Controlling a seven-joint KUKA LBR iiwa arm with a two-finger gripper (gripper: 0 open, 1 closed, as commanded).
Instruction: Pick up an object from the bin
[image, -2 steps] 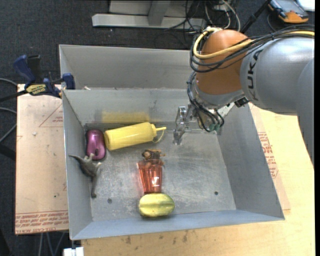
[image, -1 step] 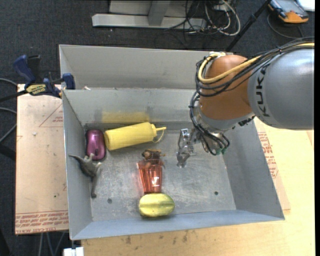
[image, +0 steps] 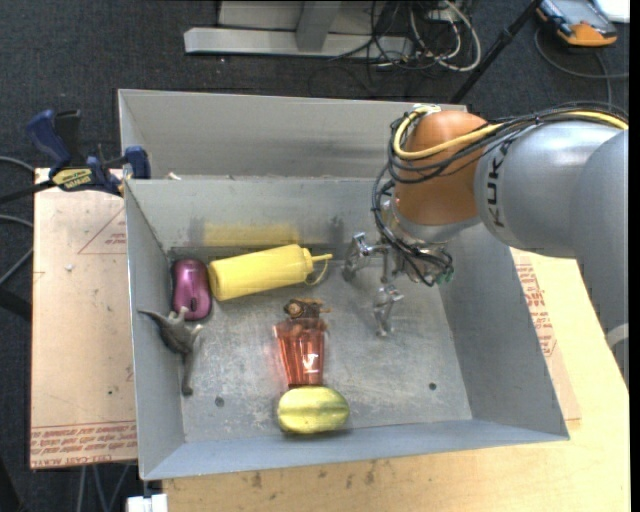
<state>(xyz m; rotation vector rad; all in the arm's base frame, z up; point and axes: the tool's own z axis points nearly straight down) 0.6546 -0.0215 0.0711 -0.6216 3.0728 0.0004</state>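
The grey metal bin (image: 250, 140) holds five loose things, all lying on its floor, so by my reading the pick is not yet made. The arm (image: 560, 190) reaches in over the bin's right edge, and its orange-capped wrist hangs above the right half of the floor. Below it the gripper (image: 385, 308) is low over a bare patch right of the middle; I cannot tell whether it is open or closed, and nothing is seen raised with it. The largest thing is a yellow squeeze bottle (image: 258, 272), on its side near the back edge, with its nozzle pointing toward the gripper and just apart from it. In front of it, about mid-floor, lies a red see-through bottle with a brown top (image: 300, 355), near the gripper's left side. A grey toy animal (image: 180, 335) lies along the left wall. A yellow-green lemon-shaped thing (image: 312, 411) sits at the front edge, touching the red bottle's base. A purple rounded thing (image: 190, 288) lies in the back left corner beside the yellow bottle's base. What remains is the whole grasp and lift; which thing it will be, I cannot say.
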